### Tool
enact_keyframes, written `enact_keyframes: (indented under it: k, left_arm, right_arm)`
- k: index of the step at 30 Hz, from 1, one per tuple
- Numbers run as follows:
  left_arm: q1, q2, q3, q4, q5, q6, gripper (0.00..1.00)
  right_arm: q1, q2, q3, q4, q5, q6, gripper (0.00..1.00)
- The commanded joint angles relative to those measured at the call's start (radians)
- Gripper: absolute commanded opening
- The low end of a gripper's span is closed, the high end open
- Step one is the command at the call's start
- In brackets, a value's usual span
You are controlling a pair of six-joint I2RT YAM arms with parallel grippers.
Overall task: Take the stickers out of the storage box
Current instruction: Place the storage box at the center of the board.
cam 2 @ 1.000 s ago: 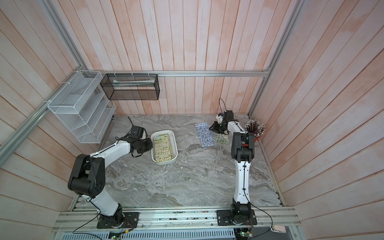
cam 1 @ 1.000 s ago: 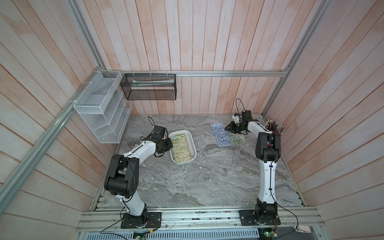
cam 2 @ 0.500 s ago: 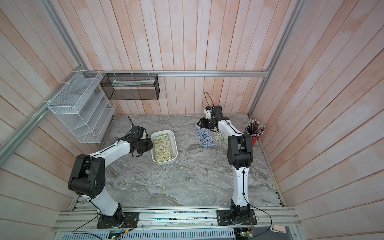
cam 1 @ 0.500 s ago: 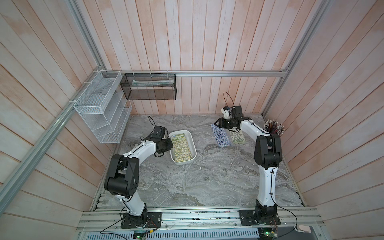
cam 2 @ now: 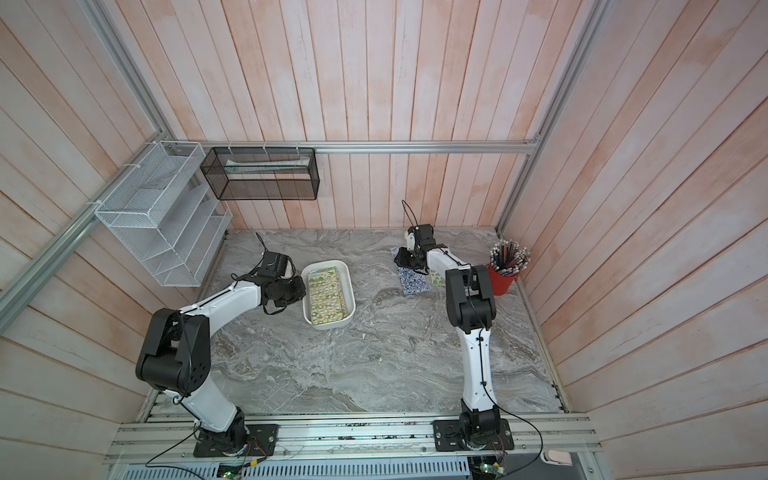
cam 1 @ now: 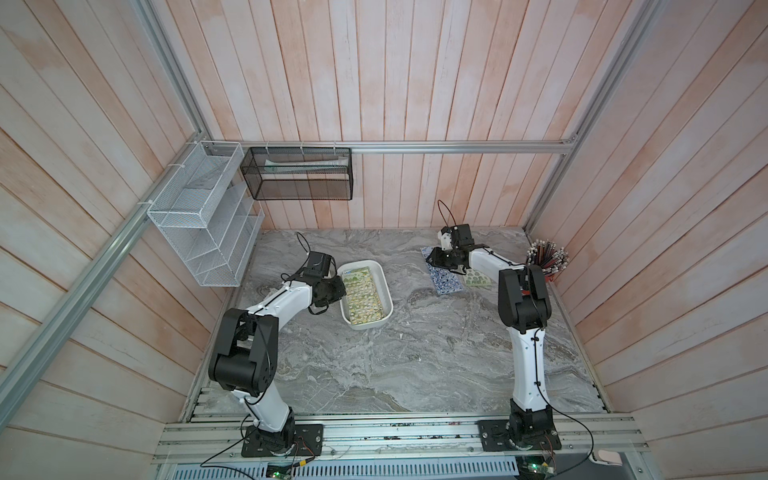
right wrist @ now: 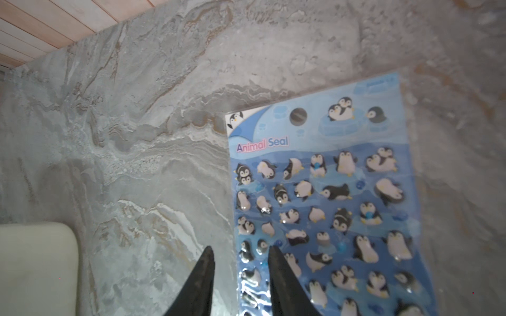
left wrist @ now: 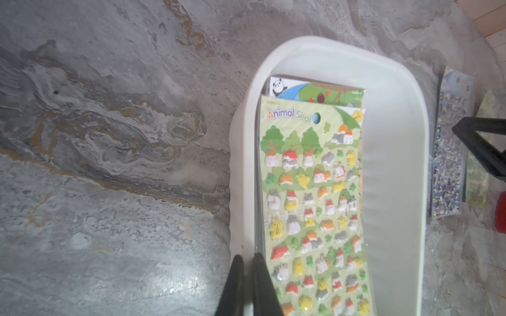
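Left gripper [left wrist: 247,258] clamps the left wall of a shallow white plastic storage box [left wrist: 394,164] of green sticker sheets [left wrist: 312,191]; right gripper [right wrist: 241,250], jaws parted, hangs over a blue penguin sticker sheet [right wrist: 328,205], far right.

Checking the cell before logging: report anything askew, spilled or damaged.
Nothing spilled or damaged. The blue penguin sheet lies askew to the table edges. In the storage box, the top green sheet sits offset, baring the panda header of the sheet beneath.
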Motion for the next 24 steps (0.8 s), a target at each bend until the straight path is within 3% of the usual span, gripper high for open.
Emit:
enact_keyframes:
  k: [1,13,24]
  left_arm:
    - [-0.014,0.004,0.008,-0.028,0.002,0.01,0.0]
    - [-0.015,0.003,0.008,-0.03,-0.004,0.012,0.0]
    - [-0.015,-0.002,0.013,-0.042,-0.027,0.022,0.0]
  right_arm:
    - [-0.005,0.04,0.004,0.018,0.034,0.018,0.35]
    - [-0.06,0.074,-0.002,0.033,0.033,0.019,0.34]
    - [-0.054,0.051,0.041,0.019,-0.068,-0.047,0.36]
